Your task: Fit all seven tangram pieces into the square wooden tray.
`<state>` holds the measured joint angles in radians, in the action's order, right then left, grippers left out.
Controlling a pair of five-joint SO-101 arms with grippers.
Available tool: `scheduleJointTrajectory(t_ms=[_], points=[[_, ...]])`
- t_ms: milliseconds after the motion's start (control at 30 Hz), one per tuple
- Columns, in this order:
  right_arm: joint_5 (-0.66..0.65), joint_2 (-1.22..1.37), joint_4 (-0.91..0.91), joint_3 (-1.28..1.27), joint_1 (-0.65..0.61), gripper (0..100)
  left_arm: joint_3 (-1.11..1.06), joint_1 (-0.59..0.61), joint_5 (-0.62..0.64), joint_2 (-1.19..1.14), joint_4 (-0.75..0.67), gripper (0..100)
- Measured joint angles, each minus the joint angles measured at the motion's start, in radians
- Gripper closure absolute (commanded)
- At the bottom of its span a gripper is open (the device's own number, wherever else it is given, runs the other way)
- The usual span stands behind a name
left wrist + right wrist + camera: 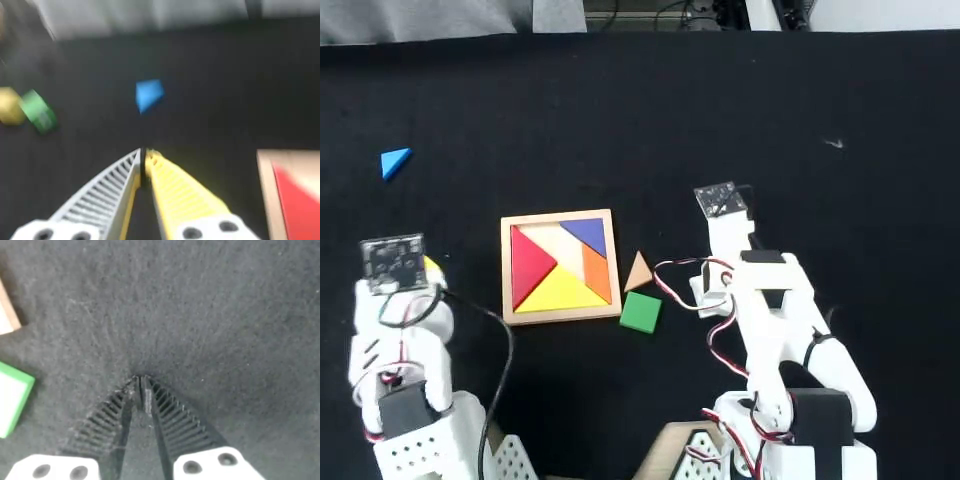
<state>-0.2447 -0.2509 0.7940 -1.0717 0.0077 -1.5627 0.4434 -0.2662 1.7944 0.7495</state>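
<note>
Tray (506,268) is holding four pieces; three are lying outside, blue triangle (394,161) at ten o'clock. Left pincer (143,155) and right pincer (140,382) are sitting pressed together.

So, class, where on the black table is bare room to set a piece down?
Free: between the small blue triangle and the square wooden tray, and beyond the tray's far edge. Crowded: between tray and right arm, holding the tan triangle and green square.
</note>
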Motion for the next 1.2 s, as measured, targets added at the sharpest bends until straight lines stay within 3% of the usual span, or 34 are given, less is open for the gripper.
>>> scheduleJointTrajectory(t_ms=[67, 233, 400, 533, 700, 800, 933, 1100, 1200], points=[[0.0, 0.0, 0.0, 0.0, 0.0, 98.7, 0.003, 0.017, -0.008, -0.005, -0.08, 93], [0.0, 0.0, 0.0, 0.0, -0.02, 98.7, 0.115, 0.028, -0.018, -0.124, -0.121, 88], [0.0, 0.0, 0.0, 0.0, -0.041, 98.7, 0.388, 0.029, 0.018, -0.512, -0.107, 88], [0.0, 0.0, 0.003, 0.0, -0.043, 98.7, 0.747, 0.029, 0.081, -0.962, 0.021, 87], [0.0, 0.0, 0.006, 0.0, -0.043, 98.7, 1.289, 0.031, 0.167, -1.55, 0.261, 76], [0.0, 0.0, 0.006, 0.0, -0.043, 98.7, 1.617, 0.031, 0.187, -1.869, 0.37, 77], [0.0, 0.0, 0.006, 0.0, -0.043, 98.7, 2.03, 0.031, 0.192, -2.245, 0.402, 77], [0.0, 0.0, 0.006, 0.0, -0.043, 98.7, 2.516, 0.031, 0.195, -2.671, 0.396, 93], [0.0, 0.0, 0.006, 0.0, -0.043, 98.7, 2.794, 0.031, 0.195, -2.918, 0.351, 95]])
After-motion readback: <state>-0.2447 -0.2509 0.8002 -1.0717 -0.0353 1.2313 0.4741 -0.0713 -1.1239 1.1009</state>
